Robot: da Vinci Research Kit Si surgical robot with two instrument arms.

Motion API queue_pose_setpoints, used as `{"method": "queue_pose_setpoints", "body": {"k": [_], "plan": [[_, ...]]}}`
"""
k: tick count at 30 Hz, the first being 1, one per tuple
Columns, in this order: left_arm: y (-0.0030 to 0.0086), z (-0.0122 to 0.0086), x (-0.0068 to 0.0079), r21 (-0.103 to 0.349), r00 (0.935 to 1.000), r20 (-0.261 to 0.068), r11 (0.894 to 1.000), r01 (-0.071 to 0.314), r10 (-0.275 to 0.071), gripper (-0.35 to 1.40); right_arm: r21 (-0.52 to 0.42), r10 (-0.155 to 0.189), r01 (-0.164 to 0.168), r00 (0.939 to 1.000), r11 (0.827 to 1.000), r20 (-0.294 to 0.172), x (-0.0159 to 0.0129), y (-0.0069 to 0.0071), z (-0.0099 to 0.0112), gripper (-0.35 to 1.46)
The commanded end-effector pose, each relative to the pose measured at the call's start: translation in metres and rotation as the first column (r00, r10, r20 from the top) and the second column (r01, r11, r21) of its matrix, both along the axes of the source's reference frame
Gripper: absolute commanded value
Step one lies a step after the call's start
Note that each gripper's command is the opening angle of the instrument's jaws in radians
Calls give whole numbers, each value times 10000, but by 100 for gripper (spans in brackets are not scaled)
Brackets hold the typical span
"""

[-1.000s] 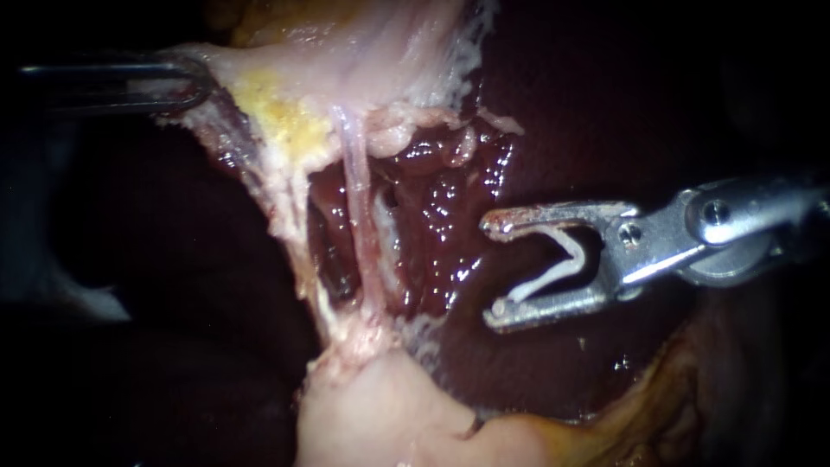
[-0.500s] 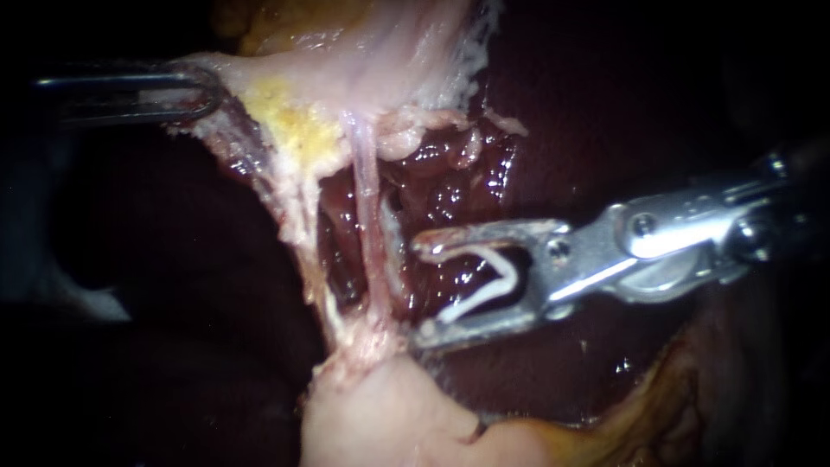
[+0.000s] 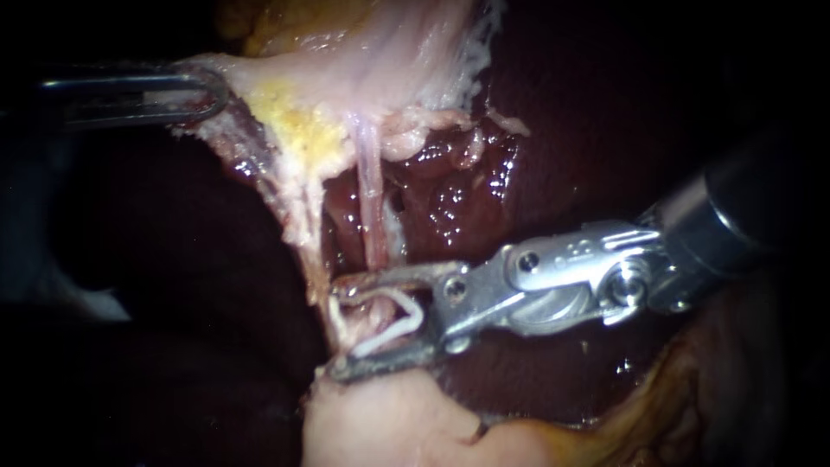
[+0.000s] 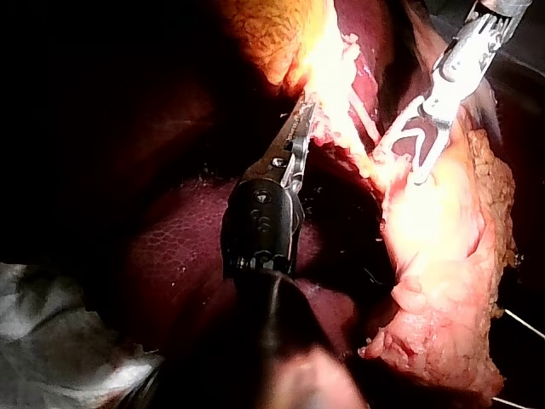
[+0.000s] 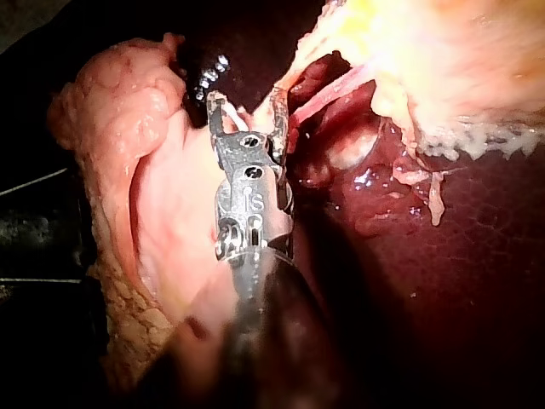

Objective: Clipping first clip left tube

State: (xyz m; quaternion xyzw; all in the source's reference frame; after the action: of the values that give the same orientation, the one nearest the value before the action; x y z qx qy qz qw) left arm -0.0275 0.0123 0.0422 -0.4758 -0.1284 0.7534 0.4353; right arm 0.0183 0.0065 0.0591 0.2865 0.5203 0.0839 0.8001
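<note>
I find the pale pink tube (image 3: 368, 186) thin, taut and near upright, its lower end passing between the wide-spread jaws of my right tool (image 3: 334, 333), where the white V-shaped clip (image 3: 389, 335) sits gripped by both jaws, legs open on either side of that lower end.

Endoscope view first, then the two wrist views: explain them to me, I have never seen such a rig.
A surgical robot works on pig tissue at a bench. The endoscope view is close up; each wrist view looks along one instrument's own shaft. The left instrument has its jaws shut on a pale tissue edge, holding it taut. The right instrument holds an open white clip in its jaws, straddling the foot of a thin pink tube. Dark red liver lies behind.
</note>
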Motion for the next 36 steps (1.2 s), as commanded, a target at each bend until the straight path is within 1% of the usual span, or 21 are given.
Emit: {"method": "queue_pose_setpoints", "body": {"k": [1,4,9,14,17,19,21,22,29,34,36], "plan": [[0,-1,0,8,10000,17,10000,-15,15,-35,20,15,-15,10000,10000,23,-1,0,4,45],[-1,-1,0,8,10000,15,10000,-13,13,-35,-4,27,-27,10000,10000,37,-4,5,14,45],[-1,-2,-1,8,10000,10,10000,-5,5,-35,-33,77,-77,10000,10000,62,-6,13,23,45],[-1,-2,-2,14,10000,29,10000,-23,23,-35,-69,106,-106,9999,9999,83,-4,15,29,45],[-1,-2,-2,14,10000,27,10000,-21,21,-35,40,-33,33,9999,10000,-142,2,11,32,45],[-1,-2,-2,14,10000,27,10000,-20,20,-35,50,-68,69,9997,10000,-254,7,8,34,46],[-1,-2,-2,14,10000,28,10000,-21,21,-35,46,-195,197,9991,9998,-385,11,4,35,46],[-1,-2,-2,14,10000,28,10000,-22,22,-35,30,-297,299,9986,9995,-439,14,2,36,46],[-1,-2,-3,15,10000,27,10000,-20,20,-35,325,-562,591,9950,9977,-831,30,-11,38,45],[-1,-2,-3,14,10000,26,10000,-18,18,-35,483,-607,662,9924,9966,-1073,41,-15,40,45],[-1,-2,-3,15,10000,26,10000,-17,17,-35,477,-605,660,9921,9967,-1100,45,-17,41,45]]}}
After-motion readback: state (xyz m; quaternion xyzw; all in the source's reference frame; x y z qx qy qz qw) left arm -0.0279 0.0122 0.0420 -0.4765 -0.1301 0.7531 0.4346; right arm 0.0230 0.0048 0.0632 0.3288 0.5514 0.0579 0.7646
